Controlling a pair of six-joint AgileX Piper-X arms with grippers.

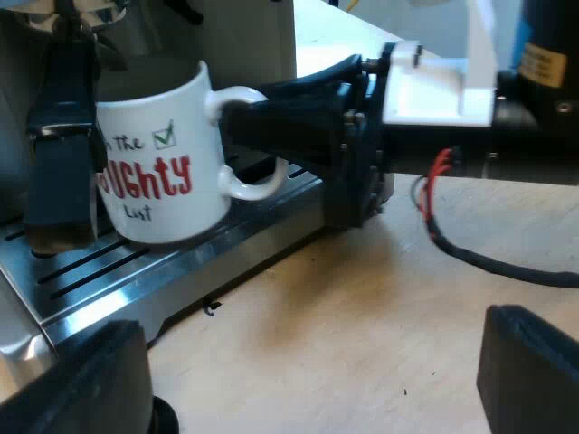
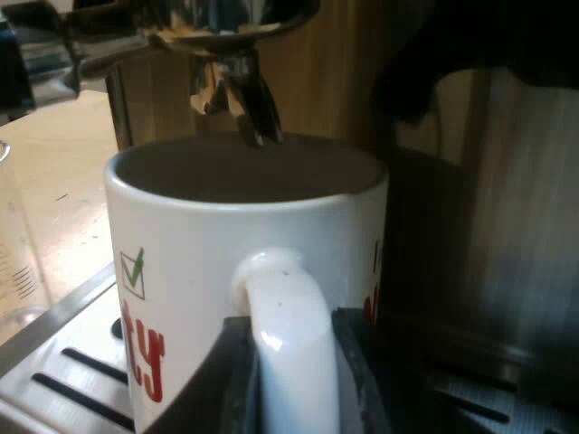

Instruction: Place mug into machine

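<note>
Under the twin steel spout (image 2: 249, 99) of the steel-fronted espresso machine (image 2: 516, 235), the white ceramic mug with red lettering (image 1: 158, 172) stands at the slotted steel drip tray (image 1: 81, 271), mouth placed to catch the pour. Right gripper (image 2: 294, 371) is clamped on its looped handle (image 2: 285, 307), steadying it; whether the base touches the tray is unclear. Left gripper (image 1: 308, 375) hangs over the pale wooden table (image 1: 362, 298), spread wide and empty, out of the way

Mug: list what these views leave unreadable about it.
Print: left wrist view, a dark part covers the first letters on the mug; right wrist view, it curves out of sight.
Base: left wrist view, too blurred to tell whether it touches the drip tray; right wrist view, the bottom edge of the picture cuts it off.
Inside: both views, its wall hides the bottom.
</note>
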